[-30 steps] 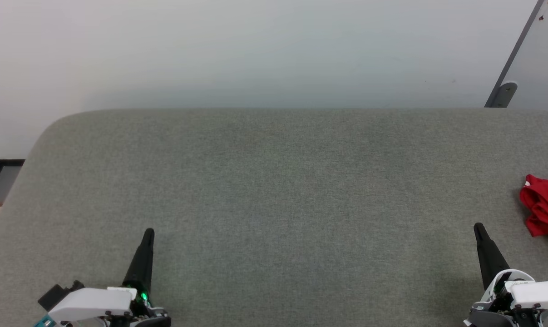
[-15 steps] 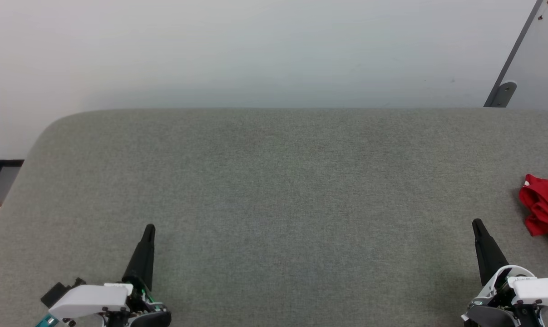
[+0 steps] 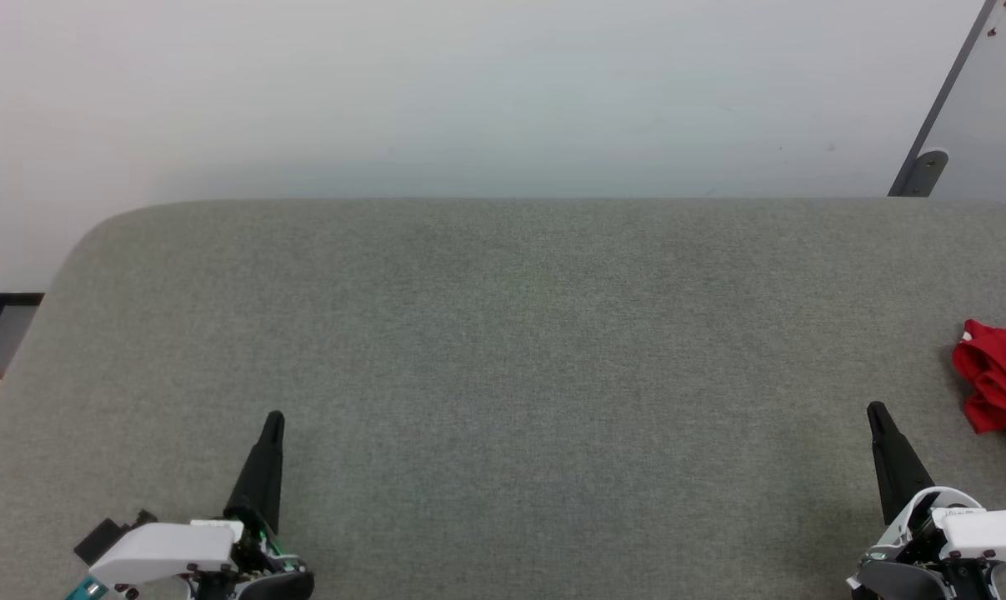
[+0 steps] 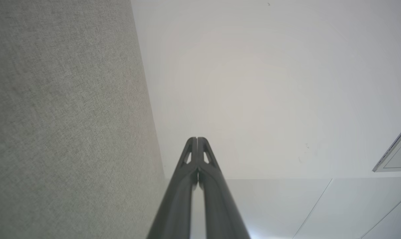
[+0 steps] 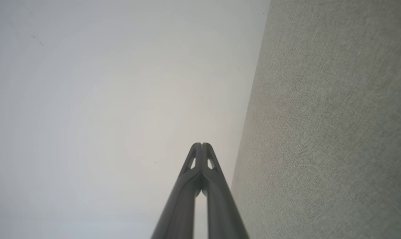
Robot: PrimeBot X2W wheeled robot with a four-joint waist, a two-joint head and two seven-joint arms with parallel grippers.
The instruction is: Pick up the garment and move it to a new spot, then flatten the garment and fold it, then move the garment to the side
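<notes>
One crumpled red garment point(image 3: 998, 383) lies far right on the grey bench point(image 3: 511, 333), whose broad open middle separates the closed, empty left claw point(image 3: 274, 417) and right claw point(image 3: 874, 408).

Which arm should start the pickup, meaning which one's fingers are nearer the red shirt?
Right. The right fingers lie just left of the crumpled red shirt, not touching it; the left fingers are far off across the grey table, towards its left side.

Grey fabric table point(image 3: 503, 350) against a pale wall point(image 3: 469, 92)
</notes>
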